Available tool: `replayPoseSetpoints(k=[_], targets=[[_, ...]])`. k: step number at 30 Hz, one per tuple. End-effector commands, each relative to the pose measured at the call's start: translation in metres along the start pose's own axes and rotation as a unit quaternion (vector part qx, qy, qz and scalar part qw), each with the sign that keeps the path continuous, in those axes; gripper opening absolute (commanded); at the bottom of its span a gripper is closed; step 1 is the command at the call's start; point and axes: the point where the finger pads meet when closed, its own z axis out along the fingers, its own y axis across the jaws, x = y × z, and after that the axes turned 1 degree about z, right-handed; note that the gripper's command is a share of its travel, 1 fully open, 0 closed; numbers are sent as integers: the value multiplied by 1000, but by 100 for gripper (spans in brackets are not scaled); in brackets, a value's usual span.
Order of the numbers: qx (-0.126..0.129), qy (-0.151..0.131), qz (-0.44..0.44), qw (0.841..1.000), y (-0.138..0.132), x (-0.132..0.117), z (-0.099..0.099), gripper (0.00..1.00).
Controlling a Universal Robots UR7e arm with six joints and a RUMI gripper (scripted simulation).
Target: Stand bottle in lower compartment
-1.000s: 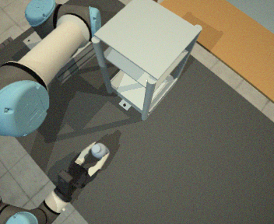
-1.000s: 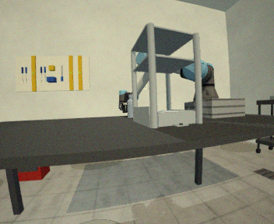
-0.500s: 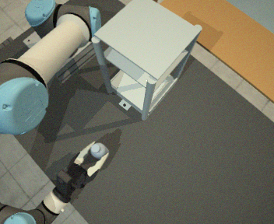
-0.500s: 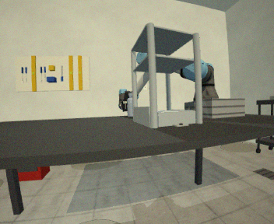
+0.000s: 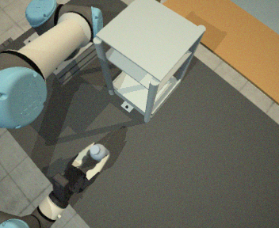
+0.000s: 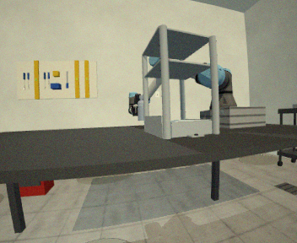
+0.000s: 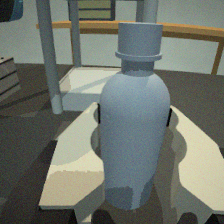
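Observation:
A pale blue bottle (image 5: pixel 98 152) (image 6: pixel 141 110) (image 7: pixel 134 131) stands upright, cap up, between the cream fingers of my gripper (image 5: pixel 93 160) (image 6: pixel 135 106) (image 7: pixel 134 117), which is shut on its body. It is over the dark table (image 5: pixel 193 158) (image 6: pixel 71 148), in front of the white shelving unit (image 5: pixel 150 37) (image 6: pixel 165 84) (image 7: pixel 50 65) and apart from it. The lower compartment's floor (image 5: pixel 131 89) (image 7: pixel 82 82) shows behind a low front lip (image 6: pixel 155 126). In the wrist view the shelf lies ahead and to the left of the bottle.
The arm's large links (image 5: pixel 47 43) reach over the table's left side beside the shelf. A small tag (image 5: pixel 126 105) lies by the shelf's front post. An orange surface (image 5: pixel 245 39) lies beyond the table. Stacked boxes (image 6: pixel 240 116) stand behind the shelf.

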Motion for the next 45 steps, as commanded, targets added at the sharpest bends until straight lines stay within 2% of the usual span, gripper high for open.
replayPoseSetpoints(k=[1, 9, 29, 45], targets=[[0, 2, 1, 1000, 0, 19, 1, 0], [0, 1, 0, 1000, 0, 29, 1, 0], [0, 1, 0, 1000, 0, 30, 1, 0], [1, 1, 0, 1000, 0, 30, 12, 0]])
